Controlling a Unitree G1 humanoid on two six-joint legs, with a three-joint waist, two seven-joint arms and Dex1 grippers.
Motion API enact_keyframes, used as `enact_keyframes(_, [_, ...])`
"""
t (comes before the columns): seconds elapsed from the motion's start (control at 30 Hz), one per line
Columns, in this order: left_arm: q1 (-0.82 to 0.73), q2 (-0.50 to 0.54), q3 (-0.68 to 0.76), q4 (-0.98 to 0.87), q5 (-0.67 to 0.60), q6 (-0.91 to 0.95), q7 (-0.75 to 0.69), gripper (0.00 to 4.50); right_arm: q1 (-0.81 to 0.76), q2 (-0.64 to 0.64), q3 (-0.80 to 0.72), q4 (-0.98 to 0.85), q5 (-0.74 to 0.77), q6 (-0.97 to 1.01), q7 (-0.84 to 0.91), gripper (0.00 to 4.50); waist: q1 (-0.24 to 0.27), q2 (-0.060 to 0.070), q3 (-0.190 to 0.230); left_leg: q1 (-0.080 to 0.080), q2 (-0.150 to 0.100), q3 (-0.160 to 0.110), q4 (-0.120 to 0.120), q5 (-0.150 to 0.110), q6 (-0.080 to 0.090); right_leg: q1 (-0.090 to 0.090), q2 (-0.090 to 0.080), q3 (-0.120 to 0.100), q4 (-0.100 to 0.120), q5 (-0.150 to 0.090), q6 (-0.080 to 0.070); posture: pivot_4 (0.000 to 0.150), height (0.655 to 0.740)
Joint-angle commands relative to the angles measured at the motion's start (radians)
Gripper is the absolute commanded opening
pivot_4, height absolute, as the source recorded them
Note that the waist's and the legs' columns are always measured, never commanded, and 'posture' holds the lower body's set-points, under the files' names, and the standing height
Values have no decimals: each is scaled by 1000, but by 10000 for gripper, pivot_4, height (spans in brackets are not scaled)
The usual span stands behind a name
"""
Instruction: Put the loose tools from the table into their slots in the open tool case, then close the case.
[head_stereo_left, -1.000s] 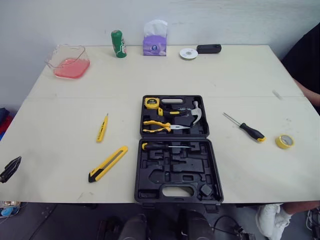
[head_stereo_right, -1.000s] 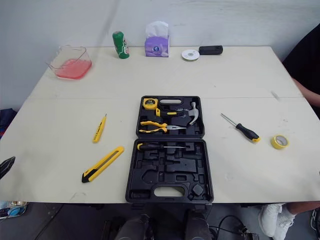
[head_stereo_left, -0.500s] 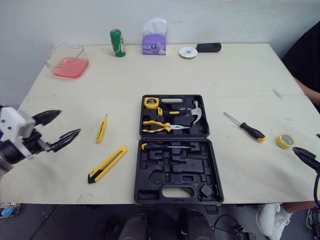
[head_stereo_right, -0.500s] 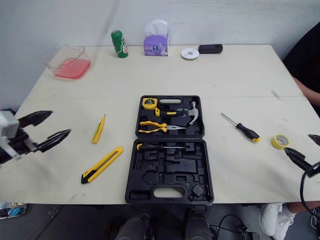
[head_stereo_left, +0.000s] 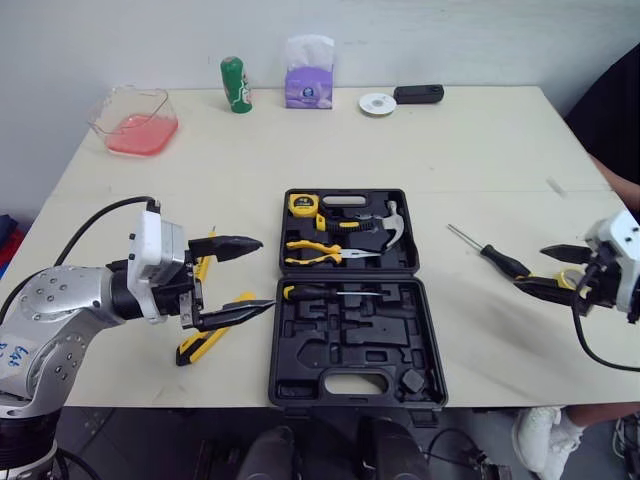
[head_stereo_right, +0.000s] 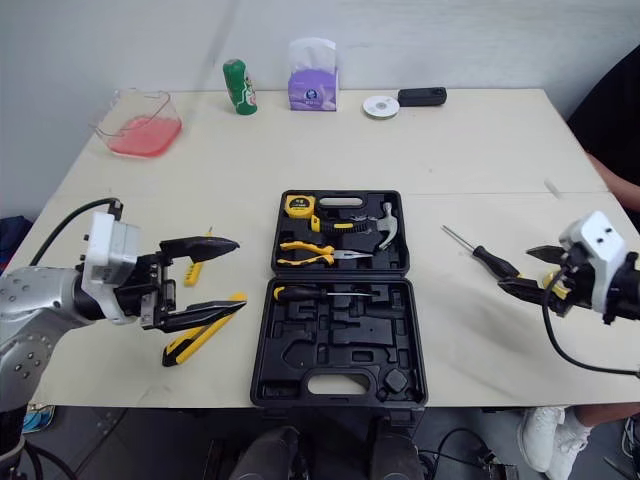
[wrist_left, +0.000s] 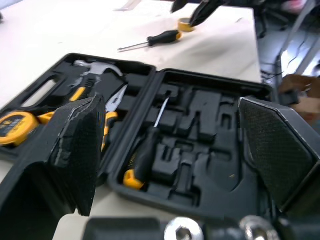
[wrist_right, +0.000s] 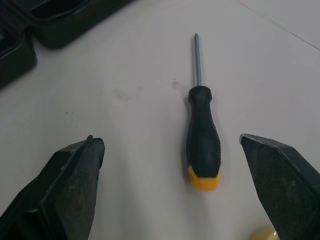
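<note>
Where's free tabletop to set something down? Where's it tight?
Free: the wide band between the open black plastic tool case and the purple tissue box; also the strip from case to black-handled screwdriver. Crowded: left tool over the yellow utility knife; right tool at the screwdriver.

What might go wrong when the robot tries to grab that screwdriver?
1. The screwdriver has a round handle, so it may roll or skid away when the open right gripper closes on it.
2. The yellow tape roll lies right by the handle's end, so a finger might knock it away.
3. The open left gripper hangs near the utility knife and might nudge it.
</note>
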Motion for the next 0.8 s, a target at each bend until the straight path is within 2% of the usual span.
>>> enact_keyframes(0.03, [-4, -9, -14, -66, -30, 15, 8, 44662, -131, 18, 70, 117, -68, 9, 14, 45000, -1, 0, 0, -1, 0, 0, 1, 0, 0, 0, 1, 0, 0, 0, 0, 1500, 7400])
enact_keyframes(0.3, [-1, -19, -22, -113, -47, 31, 27, 44662, -305, 84, 172, 356, -167, -31, 78, 45000, 2, 0, 0, -10, 0, -3, 4, 1, 1, -5, 3, -2, -1, 1, 1, 1500, 7400])
enact_keyframes(0.5, [9, -20, -18, -144, -68, 43, 48, 44662, -329, 119, 172, 473, -207, -91, 80, 45000, 0, 0, 0, -10, -2, -2, 4, 2, 3, -6, 4, -2, 0, 1, 2, 1500, 7400])
enact_keyframes(0.67, [29, -22, -14, -159, -85, 58, 64, 44662, -301, 134, 139, 485, -174, -79, 108, 45000, 2, 0, 0, -10, -2, -3, 5, 2, 3, -5, 4, -1, 0, 2, 3, 1500, 7400])
enact_keyframes(0.77, [36, -23, -20, -152, -76, 49, 62, 45000, -274, 143, 122, 482, -167, -113, 129, 37137, 3, 0, 0, -10, -2, -4, 6, 2, 2, -5, 4, -2, 0, 2, 2, 1500, 7400])
enact_keyframes(0.8, [33, -25, -25, -149, -71, 45, 62, 45000, -272, 144, 123, 489, -175, -119, 122, 32373, 2, 0, 0, -10, -2, -4, 6, 2, 2, -5, 4, -1, 0, 2, 2, 1500, 7400])
